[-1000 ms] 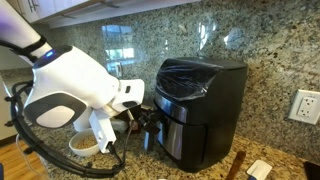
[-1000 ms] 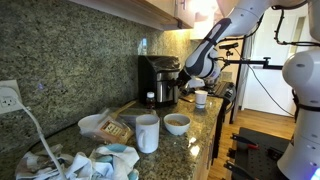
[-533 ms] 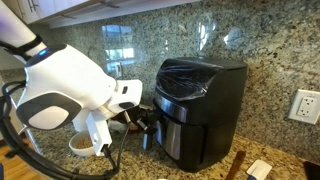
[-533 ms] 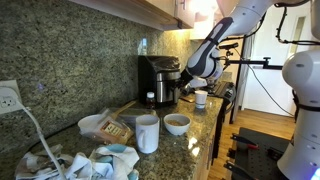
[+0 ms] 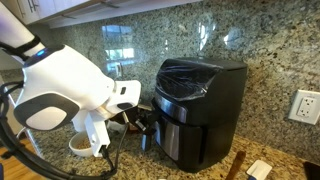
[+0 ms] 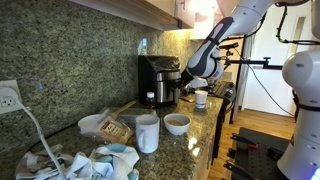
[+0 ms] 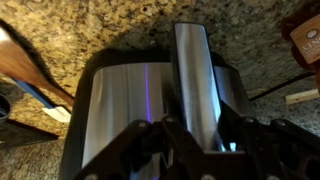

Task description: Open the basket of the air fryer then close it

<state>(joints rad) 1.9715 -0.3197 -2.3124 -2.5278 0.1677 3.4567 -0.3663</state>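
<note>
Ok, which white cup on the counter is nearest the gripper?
The small white cup beside the air fryer, close by the gripper; the taller mug stands farther off, beside the bowl.

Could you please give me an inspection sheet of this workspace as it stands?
Surface: granite counter, crowded.
Job's things: air fryer against the wall; the handle of its basket runs into the claw.
Clutter: bowl of grains, white mug, small cup, bags.
Grippers: claw closed on the handle, holding it.
Cables: white cord from wall outlet; black cables by the arm.
Surroundings: granite wall, cabinets above.
</note>
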